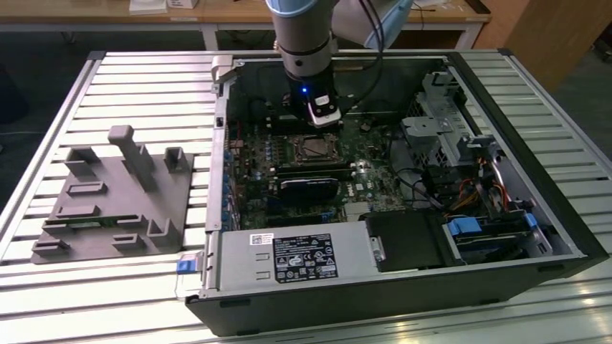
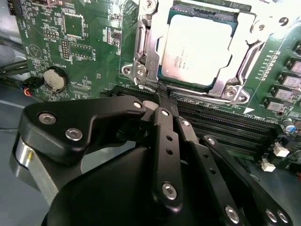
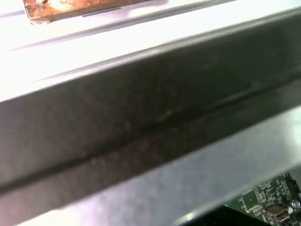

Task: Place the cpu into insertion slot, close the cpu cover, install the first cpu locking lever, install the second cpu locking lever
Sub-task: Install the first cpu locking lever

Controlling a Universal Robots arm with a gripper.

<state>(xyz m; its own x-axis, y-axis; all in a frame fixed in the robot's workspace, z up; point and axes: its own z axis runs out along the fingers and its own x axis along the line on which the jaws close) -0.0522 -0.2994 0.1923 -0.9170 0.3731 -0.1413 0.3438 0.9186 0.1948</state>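
The cpu (image 2: 197, 47), with a silvery-grey top, lies flat in the insertion slot (image 1: 311, 147) on the green board. The cpu cover (image 2: 149, 33), a silvery frame, lies down around it. Thin metal levers (image 2: 251, 52) run along the socket's sides. My gripper (image 2: 162, 95) is shut, its black fingertips pressed together with nothing between them, right at the socket's edge nearest the memory slots. In the exterior view the gripper (image 1: 325, 123) hangs inside the open computer case just behind the socket.
Long black memory slots (image 2: 225, 127) lie beside the socket, and a coin battery (image 2: 55, 79) sits on the board. The case holds a power supply (image 1: 287, 258) and a drive cage (image 1: 459, 143). A grey fixture (image 1: 115, 201) stands at the exterior view's left. The case wall (image 3: 141, 117) is close by in the first wrist view.
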